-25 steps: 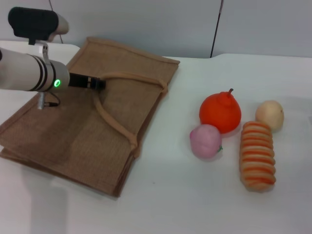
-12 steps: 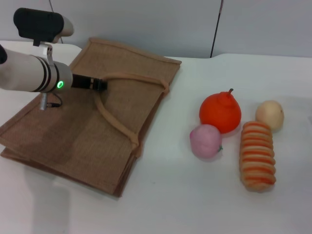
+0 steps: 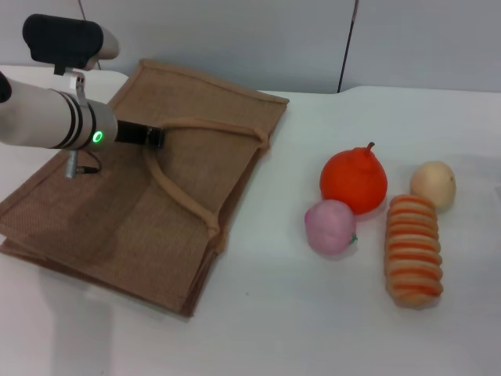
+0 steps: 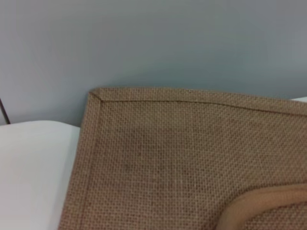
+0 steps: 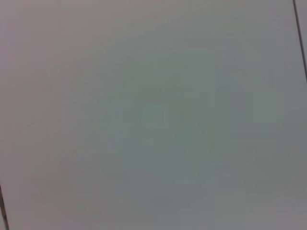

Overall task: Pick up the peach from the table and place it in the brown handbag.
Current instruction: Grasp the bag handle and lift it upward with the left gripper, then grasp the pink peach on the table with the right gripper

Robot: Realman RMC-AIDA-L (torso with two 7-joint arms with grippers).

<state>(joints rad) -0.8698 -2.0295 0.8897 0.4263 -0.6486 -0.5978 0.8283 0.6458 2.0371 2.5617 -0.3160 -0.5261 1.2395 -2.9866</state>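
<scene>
White tabletop point(image 3: 258, 321) carries the brown handbag point(image 3: 117, 211) lying flat toward nine o'clock, with the left gripper point(image 3: 153, 135) at the bend of its looped handle point(image 3: 184, 200); the tool is nearly shut and closing on that strap. The peach point(image 3: 330, 226) sits toward three o'clock, touching the orange fruit point(image 3: 354, 180), near a striped bread roll point(image 3: 412, 249) and a beige fruit point(image 3: 433, 184).

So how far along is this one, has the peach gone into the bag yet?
Nothing is done yet: the small pale-pink peach sits untouched on the white table, in front of the bright orange stemmed fruit. In hand: the left gripper is at the looped tan handle of the flat brown burlap handbag. Left: picking up the peach and placing it inside. The right arm is out of view.
</scene>
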